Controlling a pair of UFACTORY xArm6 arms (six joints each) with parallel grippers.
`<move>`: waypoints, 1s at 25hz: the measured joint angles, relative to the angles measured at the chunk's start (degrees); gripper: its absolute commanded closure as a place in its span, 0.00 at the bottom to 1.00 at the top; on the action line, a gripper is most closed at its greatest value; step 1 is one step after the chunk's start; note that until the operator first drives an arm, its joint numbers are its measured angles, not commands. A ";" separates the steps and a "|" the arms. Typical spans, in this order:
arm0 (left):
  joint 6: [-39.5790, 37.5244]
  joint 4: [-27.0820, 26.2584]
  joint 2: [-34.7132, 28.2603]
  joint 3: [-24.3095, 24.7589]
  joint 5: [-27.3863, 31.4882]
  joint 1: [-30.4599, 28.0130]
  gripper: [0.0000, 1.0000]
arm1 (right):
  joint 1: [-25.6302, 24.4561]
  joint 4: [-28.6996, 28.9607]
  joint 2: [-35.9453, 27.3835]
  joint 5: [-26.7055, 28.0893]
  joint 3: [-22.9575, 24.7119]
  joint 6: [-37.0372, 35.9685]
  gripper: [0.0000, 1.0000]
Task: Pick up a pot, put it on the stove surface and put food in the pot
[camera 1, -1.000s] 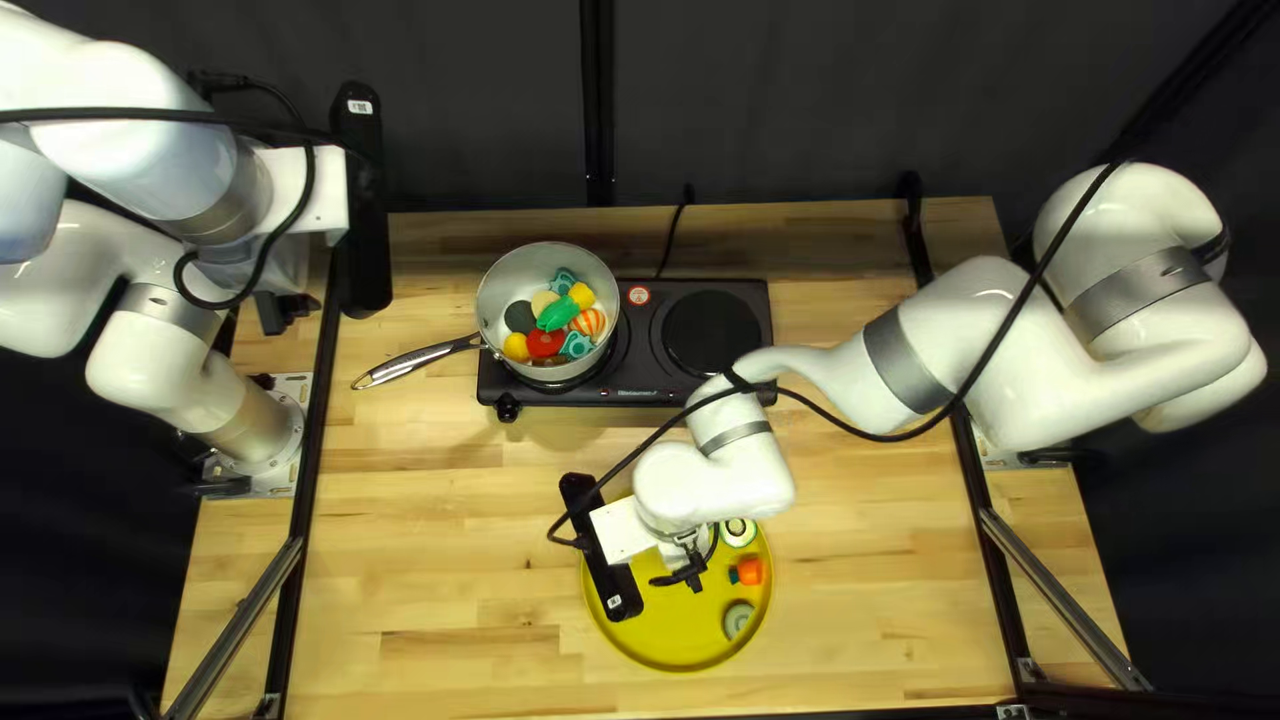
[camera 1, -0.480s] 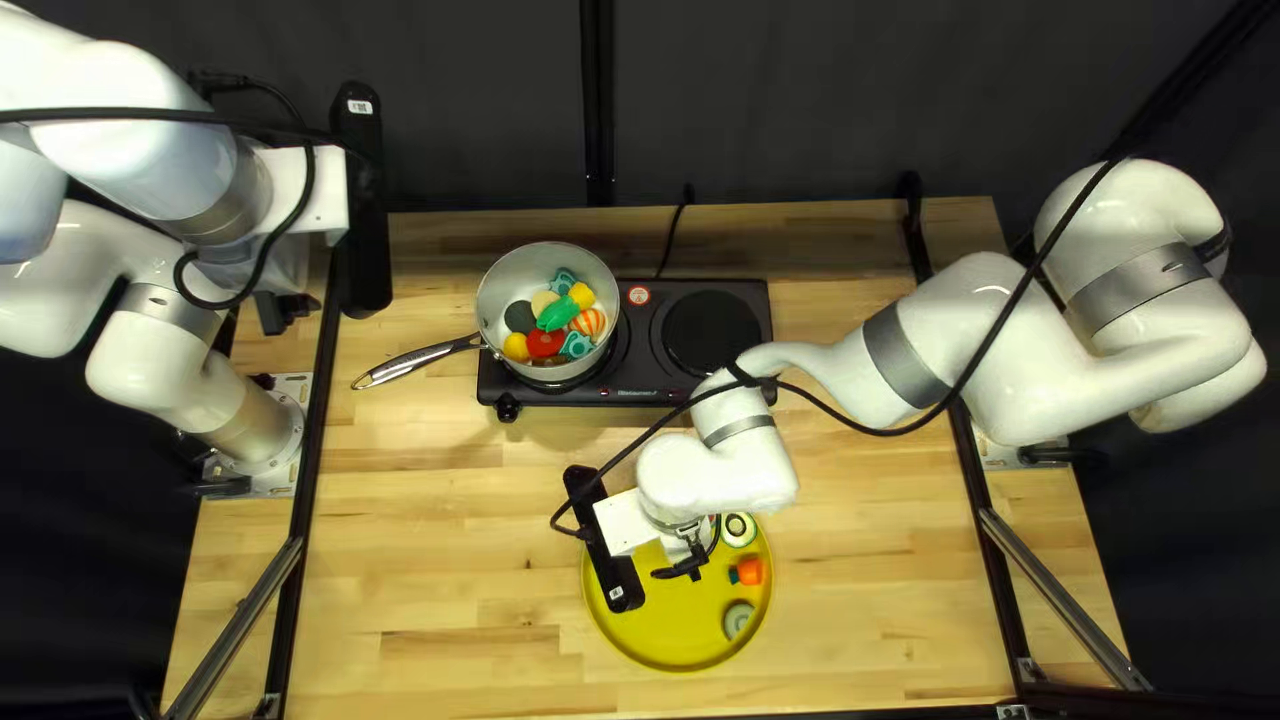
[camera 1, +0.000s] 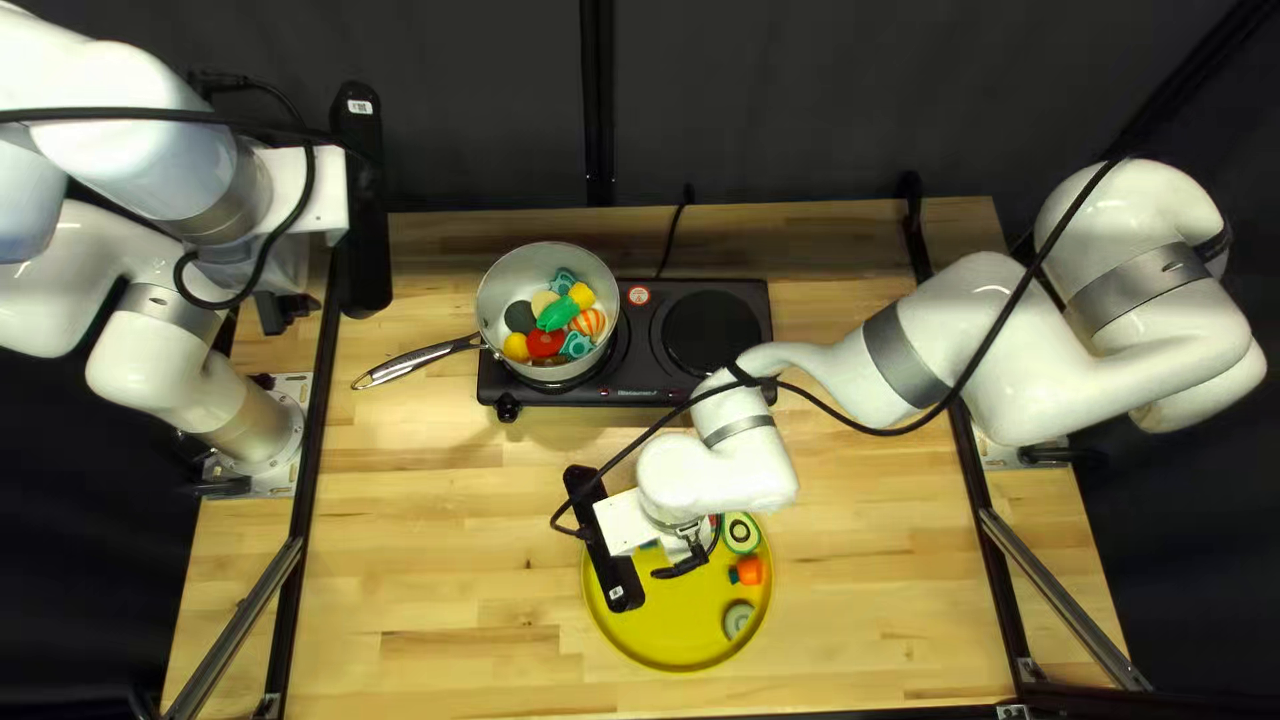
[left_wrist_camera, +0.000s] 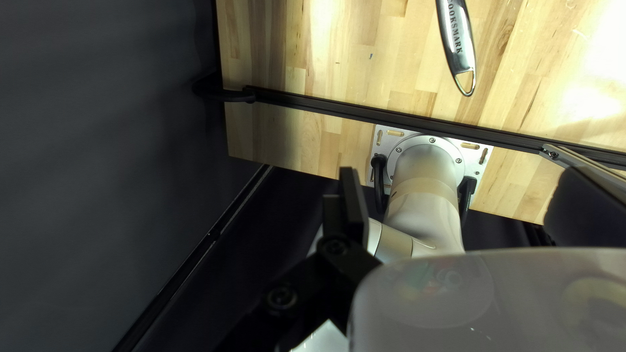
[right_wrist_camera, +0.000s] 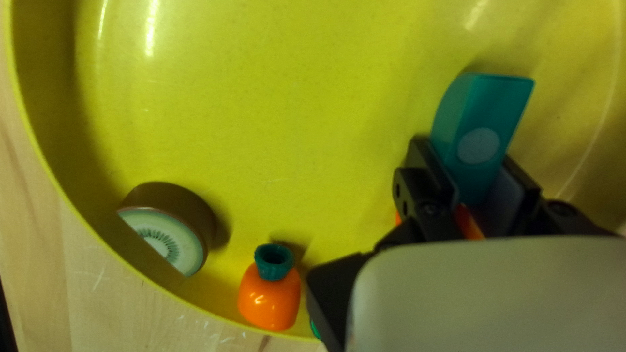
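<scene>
The silver pot [camera 1: 483,300], holding several toy foods [camera 1: 554,314], rests on the stove's left burner, handle toward my left arm. My right gripper [camera 1: 684,560] is low over the yellow plate [camera 1: 680,658]. In the right wrist view my right gripper [right_wrist_camera: 479,173] is shut on a teal toy piece [right_wrist_camera: 479,124], with its fingers on two sides. A halved kiwi [right_wrist_camera: 166,231] and an orange toy vegetable [right_wrist_camera: 269,296] lie beside it on the plate. My left gripper [camera 1: 278,314] hangs raised near its base; in the left wrist view my left gripper [left_wrist_camera: 466,202] is open and empty.
The right burner [camera 1: 711,331] of the black stove [camera 1: 640,380] is bare. An avocado half [camera 1: 742,534] lies at the plate's far right edge. A black cable [camera 1: 854,424] loops along my right arm. Dark rails [camera 1: 307,440] border the table's sides.
Over the last second my right gripper shifted slightly and closed on the teal piece. In the last half second the avocado half moved a little and shows more green. My left arm stayed still.
</scene>
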 measured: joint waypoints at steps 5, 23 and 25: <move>0.00 0.00 0.00 0.00 0.00 0.00 0.00 | -1.00 -2.59 -6.82 6.81 -1.10 0.21 1.00; 0.00 0.00 0.00 0.00 0.00 0.00 0.00 | -25.88 -1.84 -9.72 23.30 -18.32 -21.99 1.00; 0.00 0.00 0.00 0.00 0.00 0.00 0.00 | -27.58 -0.92 -7.19 23.88 -21.24 -24.14 1.00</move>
